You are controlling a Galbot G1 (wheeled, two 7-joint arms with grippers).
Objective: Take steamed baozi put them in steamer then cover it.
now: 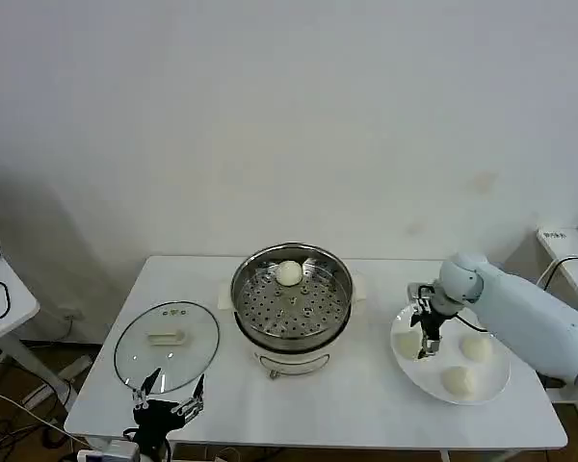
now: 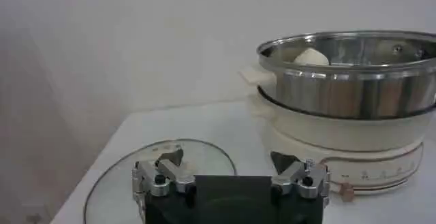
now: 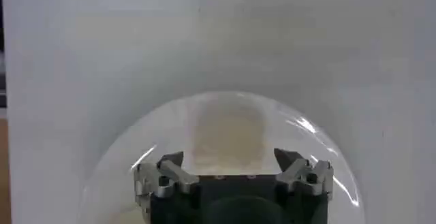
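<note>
Right gripper [image 1: 427, 339], jaws spread, hangs over the flat white plate [image 1: 414, 371] to take another cream-white bun [image 1: 459, 381]; left gripper [image 1: 167, 397] idles, jaws spread, by the desk's near edge

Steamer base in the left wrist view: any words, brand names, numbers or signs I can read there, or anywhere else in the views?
No text reads clearly in these views.
Steamer: small dark marks along the front of its white base, too small and blurred to read.
Cover: small marks on the glass near its far rim, too small to read; no print visible on its handle.
Plate: plain white, no markings.
</note>
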